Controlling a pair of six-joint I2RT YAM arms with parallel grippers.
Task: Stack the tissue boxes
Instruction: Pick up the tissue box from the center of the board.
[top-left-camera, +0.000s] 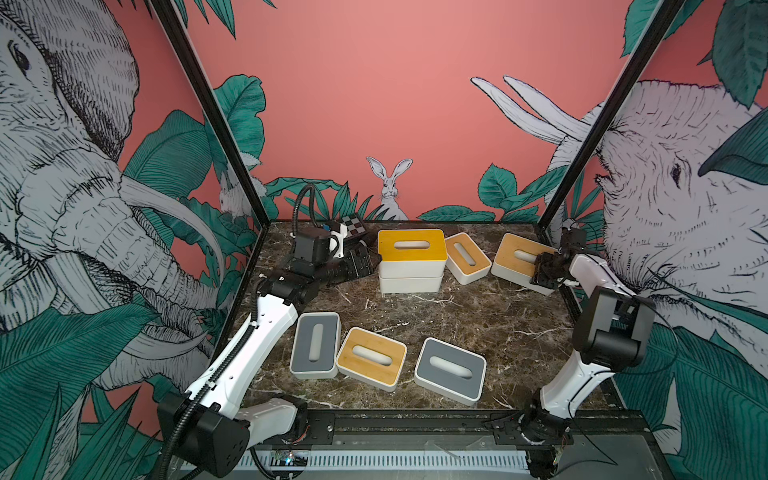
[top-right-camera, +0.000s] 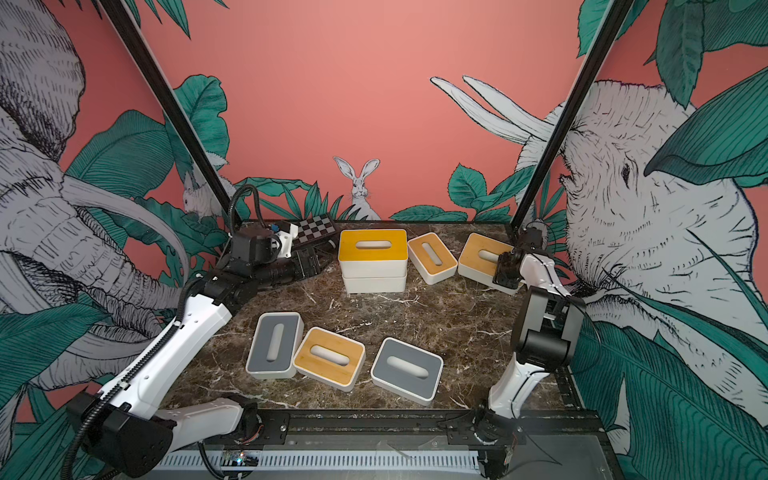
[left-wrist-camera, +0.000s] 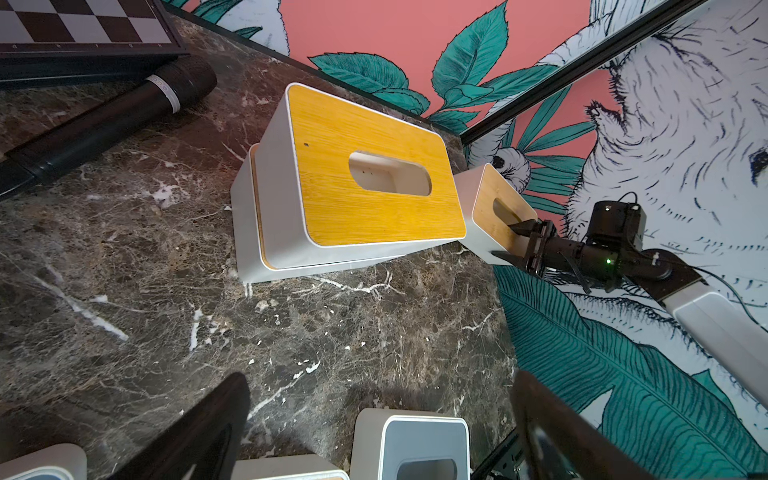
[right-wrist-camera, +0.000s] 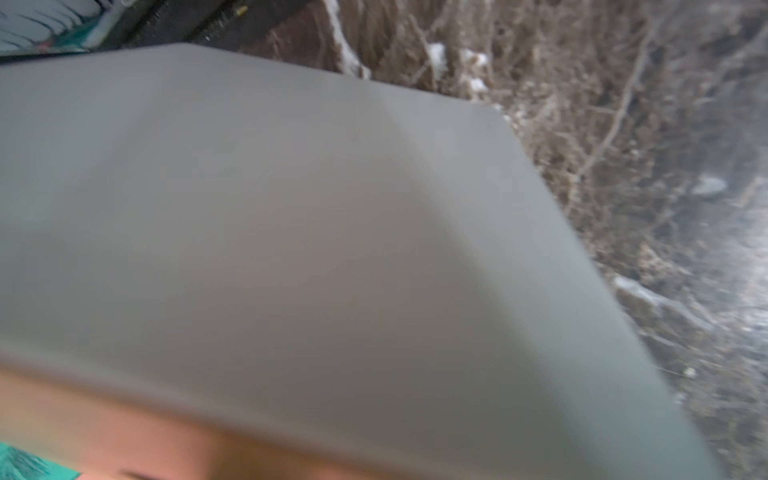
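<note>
Dark marble tabletop (top-left-camera: 457, 316) holds a two-box stack (top-left-camera: 411, 266) ahead of the wide-spread, empty fingers of the left gripper (left-wrist-camera: 382, 380), while fingers of the right gripper (left-wrist-camera: 503, 240) straddle the wall of a bamboo-lidded tissue box (top-left-camera: 509, 249), likely to lift it, clamping not discernible.

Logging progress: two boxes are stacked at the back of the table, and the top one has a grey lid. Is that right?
Not quite: the top box has a yellow lid, not grey, as both top views and the left wrist view show. The rest is right.
</note>
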